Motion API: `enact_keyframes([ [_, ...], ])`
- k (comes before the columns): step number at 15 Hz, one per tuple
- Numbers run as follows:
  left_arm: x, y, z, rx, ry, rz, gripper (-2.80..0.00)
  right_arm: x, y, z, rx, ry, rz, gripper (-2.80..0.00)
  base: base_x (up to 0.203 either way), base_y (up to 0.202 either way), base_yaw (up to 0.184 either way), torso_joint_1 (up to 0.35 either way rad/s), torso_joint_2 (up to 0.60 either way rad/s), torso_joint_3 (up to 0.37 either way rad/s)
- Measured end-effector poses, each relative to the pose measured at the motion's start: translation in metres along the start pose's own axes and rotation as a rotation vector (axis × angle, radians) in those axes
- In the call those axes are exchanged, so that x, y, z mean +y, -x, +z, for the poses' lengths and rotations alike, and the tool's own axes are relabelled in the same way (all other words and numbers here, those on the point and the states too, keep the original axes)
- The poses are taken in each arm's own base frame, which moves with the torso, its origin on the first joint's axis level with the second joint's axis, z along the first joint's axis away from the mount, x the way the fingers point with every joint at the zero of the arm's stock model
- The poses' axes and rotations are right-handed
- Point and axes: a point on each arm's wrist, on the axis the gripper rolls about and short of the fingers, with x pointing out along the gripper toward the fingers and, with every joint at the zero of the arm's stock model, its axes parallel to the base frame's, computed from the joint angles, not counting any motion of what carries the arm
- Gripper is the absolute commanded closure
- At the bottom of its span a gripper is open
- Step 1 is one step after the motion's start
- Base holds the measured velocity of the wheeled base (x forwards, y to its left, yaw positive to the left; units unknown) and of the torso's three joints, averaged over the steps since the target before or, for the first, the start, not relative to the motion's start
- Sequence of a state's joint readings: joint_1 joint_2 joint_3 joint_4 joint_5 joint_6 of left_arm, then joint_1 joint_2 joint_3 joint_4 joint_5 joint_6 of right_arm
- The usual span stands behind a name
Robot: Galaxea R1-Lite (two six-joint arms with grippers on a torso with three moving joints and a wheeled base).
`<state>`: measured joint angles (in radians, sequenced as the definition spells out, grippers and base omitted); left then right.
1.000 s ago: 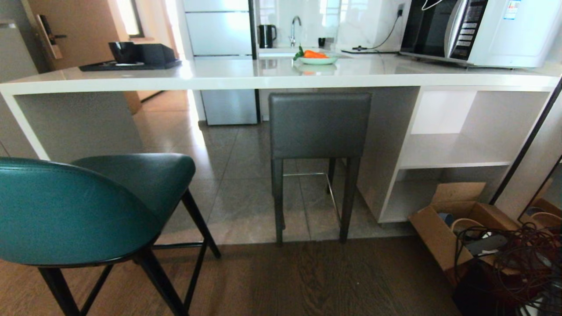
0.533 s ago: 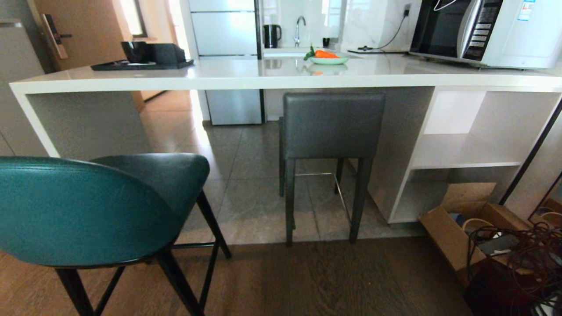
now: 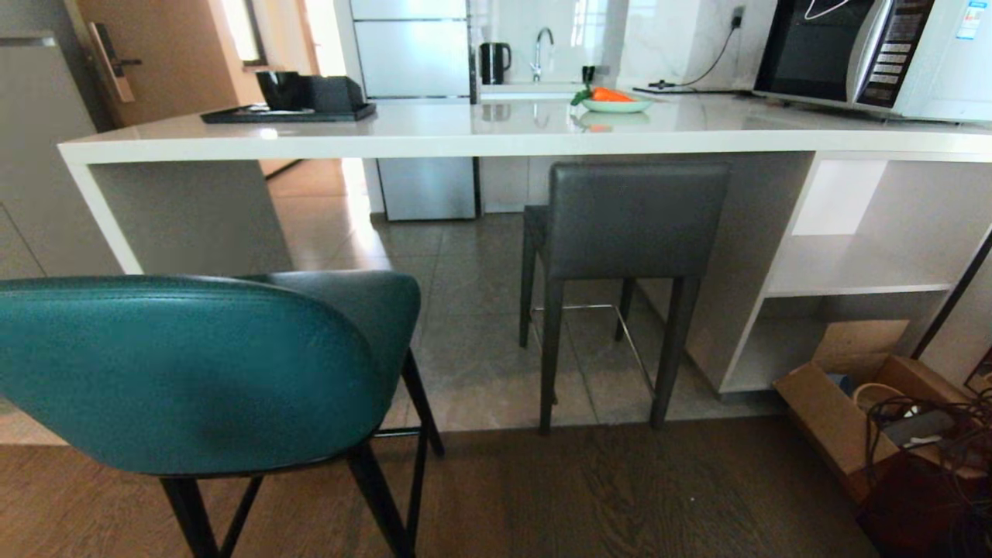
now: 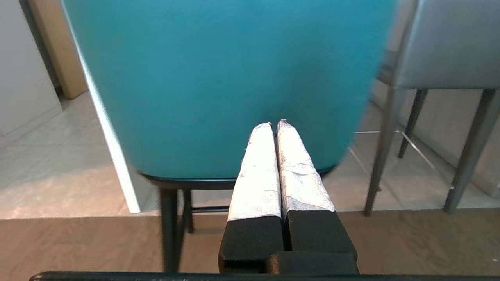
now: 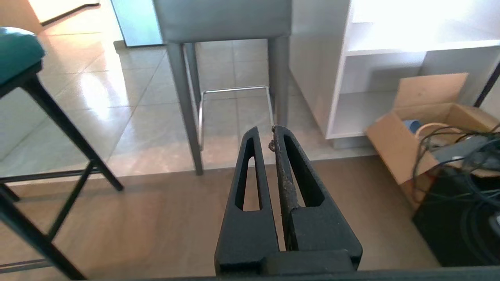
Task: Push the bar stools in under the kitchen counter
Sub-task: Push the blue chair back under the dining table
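The teal stool fills the lower left of the head view, out from the kitchen counter, which spans the upper frame. The grey stool stands at centre right, tucked partly under the slab. In the 2 wrist views, the left gripper has its fingers pressed together, holding nothing, just before the teal back; the right gripper is likewise closed and empty.

teal stool, dk grey stool
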<state>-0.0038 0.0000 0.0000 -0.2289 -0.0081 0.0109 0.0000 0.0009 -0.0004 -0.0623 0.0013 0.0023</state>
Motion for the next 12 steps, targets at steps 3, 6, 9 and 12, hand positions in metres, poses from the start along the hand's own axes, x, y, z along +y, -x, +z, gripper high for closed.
enact_keyframes([
  [3, 0.0000, 0.0000, -0.0002, 0.001, -0.001, 0.001, 0.00, 0.0000, 0.0000, -0.0002, 0.001, 0.000, 0.000, 0.00, 0.000, 0.198, -0.004, 0.001, 0.00, 0.003],
  [6, 0.0000, 0.0000, -0.0002, 0.002, -0.001, 0.000, 0.00, 0.0000, 0.0000, -0.0001, 0.000, 0.000, 0.000, 0.00, 0.000, 0.192, 0.000, 0.002, 0.00, 0.002],
  [9, 0.0000, 0.0000, -0.0002, 0.001, 0.000, 0.001, 0.00, 0.0000, 0.0000, -0.0003, 0.002, 0.000, 0.000, 0.00, 0.000, 0.188, -0.004, 0.002, 0.00, 0.000],
  [12, 0.0000, 0.0000, 0.0000, 0.000, 0.000, 0.000, 0.00, 0.0000, 0.0000, 0.0000, 0.000, 0.001, -0.001, 0.00, 0.000, 0.200, -0.003, 0.003, 0.00, 0.005],
])
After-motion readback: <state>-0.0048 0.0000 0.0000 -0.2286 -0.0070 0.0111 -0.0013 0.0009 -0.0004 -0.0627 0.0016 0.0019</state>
